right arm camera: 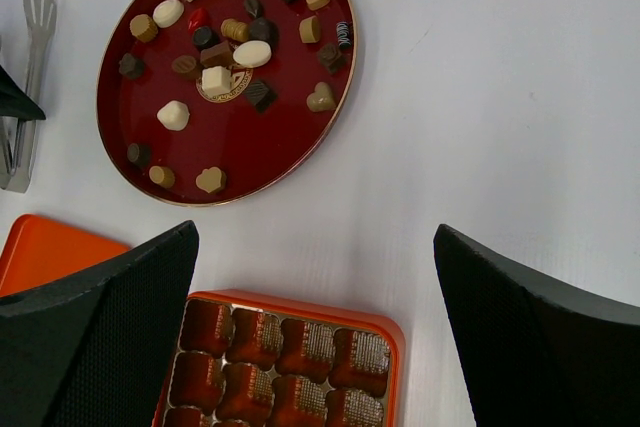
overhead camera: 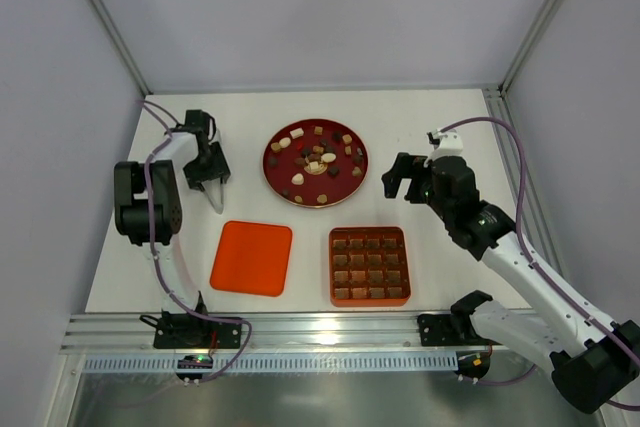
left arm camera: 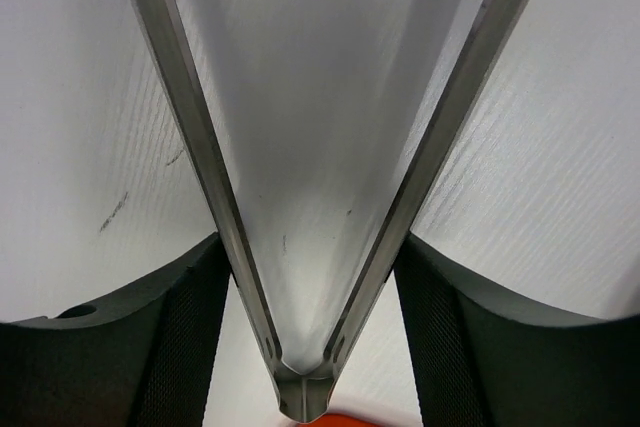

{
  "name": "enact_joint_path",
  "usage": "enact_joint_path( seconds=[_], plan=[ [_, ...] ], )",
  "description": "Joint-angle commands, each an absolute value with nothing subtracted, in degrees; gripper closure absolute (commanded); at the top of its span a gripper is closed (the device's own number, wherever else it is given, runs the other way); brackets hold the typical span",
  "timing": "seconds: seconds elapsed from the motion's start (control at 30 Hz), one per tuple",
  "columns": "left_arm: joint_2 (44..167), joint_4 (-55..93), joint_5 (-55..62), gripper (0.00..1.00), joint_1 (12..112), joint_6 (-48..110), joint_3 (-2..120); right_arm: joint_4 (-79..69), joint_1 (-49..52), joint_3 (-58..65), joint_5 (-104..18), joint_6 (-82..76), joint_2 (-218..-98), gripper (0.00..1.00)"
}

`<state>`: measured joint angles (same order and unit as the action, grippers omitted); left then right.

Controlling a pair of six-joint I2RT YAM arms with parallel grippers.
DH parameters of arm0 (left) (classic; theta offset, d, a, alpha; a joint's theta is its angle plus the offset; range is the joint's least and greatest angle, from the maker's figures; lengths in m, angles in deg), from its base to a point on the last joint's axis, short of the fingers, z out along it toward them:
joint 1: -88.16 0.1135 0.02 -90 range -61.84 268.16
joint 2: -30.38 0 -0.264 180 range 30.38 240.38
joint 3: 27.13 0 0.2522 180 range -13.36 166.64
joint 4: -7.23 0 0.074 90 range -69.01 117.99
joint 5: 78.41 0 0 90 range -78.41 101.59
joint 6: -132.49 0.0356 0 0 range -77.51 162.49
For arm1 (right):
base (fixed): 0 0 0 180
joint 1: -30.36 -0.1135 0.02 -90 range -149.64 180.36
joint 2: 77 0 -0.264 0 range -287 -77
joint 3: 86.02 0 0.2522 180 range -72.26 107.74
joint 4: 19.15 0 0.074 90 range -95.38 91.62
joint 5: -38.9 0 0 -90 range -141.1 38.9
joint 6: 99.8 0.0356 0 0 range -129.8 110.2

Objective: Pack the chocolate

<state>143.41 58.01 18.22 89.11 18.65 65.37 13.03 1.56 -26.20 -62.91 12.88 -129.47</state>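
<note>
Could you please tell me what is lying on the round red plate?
Loose chocolates, cream, caramel and dark brown, lie scattered on the plate. A gold emblem at its centre is partly covered by pieces, so its design is hidden.

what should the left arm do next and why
Probably close the left gripper on the tongs and lift them. Its fingers straddle the tongs' two arms, though a firm grip is not yet evident. The chocolates lie loose on the round plate, and the gridded tray looks unfilled.
</note>
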Motion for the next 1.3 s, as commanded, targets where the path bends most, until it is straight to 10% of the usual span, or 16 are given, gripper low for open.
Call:
enact_joint_path(
  seconds=[0.0,0.27,1.27],
  plan=[
    [145.7,59.7,16.2,0.37,88.7,18.8,66.3,10.6,1.6,-26.3,-63.0,13.2,-128.5,0.0],
    [141.7,62.5,17.7,0.51,86.0,18.4,70.5,10.5,1.5,-25.7,-63.2,12.7,-128.5,0.0],
    [122.4,75.7,17.2,0.5,82.3,18.3,77.0,10.9,1.5,-23.4,-63.9,11.5,-130.7,0.0]
  ],
)
